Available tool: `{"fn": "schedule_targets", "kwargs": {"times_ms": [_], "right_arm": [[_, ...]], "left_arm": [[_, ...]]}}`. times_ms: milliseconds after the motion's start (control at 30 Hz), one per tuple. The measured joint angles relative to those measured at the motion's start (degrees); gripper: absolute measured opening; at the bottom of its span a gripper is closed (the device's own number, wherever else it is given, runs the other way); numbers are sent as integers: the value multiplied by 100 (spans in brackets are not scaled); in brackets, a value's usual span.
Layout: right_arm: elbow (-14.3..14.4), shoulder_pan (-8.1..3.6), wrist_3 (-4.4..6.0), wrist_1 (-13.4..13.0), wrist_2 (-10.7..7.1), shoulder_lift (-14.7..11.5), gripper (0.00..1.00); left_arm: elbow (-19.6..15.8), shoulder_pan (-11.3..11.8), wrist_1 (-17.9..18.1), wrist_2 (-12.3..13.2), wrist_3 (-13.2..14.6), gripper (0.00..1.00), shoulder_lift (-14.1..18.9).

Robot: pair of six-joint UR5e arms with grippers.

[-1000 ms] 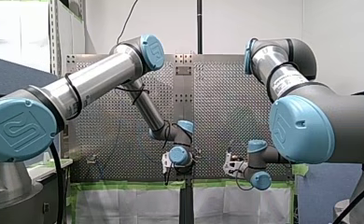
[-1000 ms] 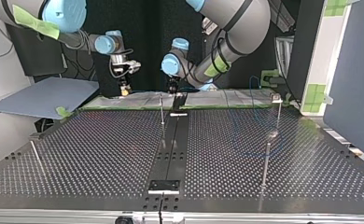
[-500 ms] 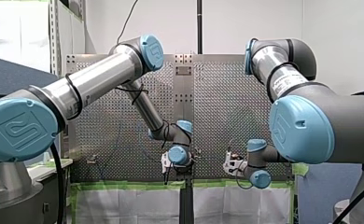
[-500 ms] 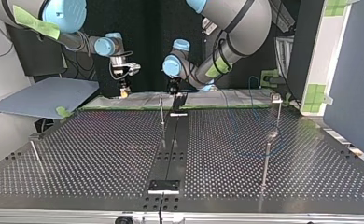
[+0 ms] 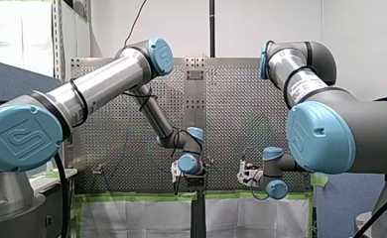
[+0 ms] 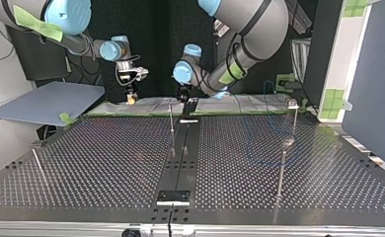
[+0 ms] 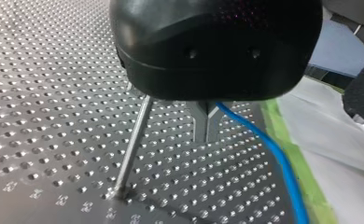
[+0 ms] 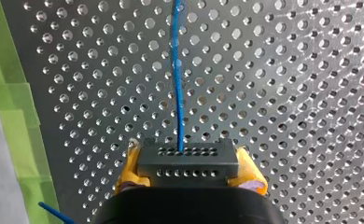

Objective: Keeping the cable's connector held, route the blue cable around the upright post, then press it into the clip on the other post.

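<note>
The right gripper is clenched on the connector, a dark grey block with rows of small holes. One yellow pad presses against each side of it. The blue cable leaves the block's front face and runs straight ahead over the perforated table. Green tape edges the table beside it. In the top view this gripper hangs at the table's far edge, left of centre.

The left gripper has a black body. Its two metal fingers are drawn nearly together, with only a thin slit between them. The cable comes out right at the fingers and trails off toward the taped edge. It looks gripped, though the body hides the contact itself. The tips are well above the table. A thin metal post stands just beside the fingers and apart from them, and the cable does not touch it.

In the top view the left gripper is just behind that centre post. The cable shows faintly as a loose loop on the table at the view's right, near a second post.
</note>
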Motion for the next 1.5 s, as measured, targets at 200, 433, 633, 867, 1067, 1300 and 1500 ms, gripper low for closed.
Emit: {"fn": "schedule_targets", "kwargs": {"times_ms": [200, 433, 633, 867, 1067, 1300, 1500], "right_arm": [[-64, 18, 2, 62, 7, 1, 0], [-108, -20, 58, 80, 18, 2, 0], [-213, -24, 86, 103, 16, 4, 0], [-356, -39, 99, 198, 11, 4, 0], [-422, -74, 122, 199, 12, 5, 0], [-500, -117, 129, 193, 14, 6, 0], [-566, -150, 116, 203, 10, 6, 0]], "left_arm": [[217, 12, -168, 15, 20, 0, 0], [291, 58, -337, 125, 21, 0, -7], [334, 139, -391, 310, -17, 0, -8], [461, 244, -505, 448, -105, 0, -9], [481, 344, -515, 565, -256, 0, -9], [482, 404, -518, 605, -287, 0, -9], [559, 451, -551, 637, -385, 0, -9]]}}
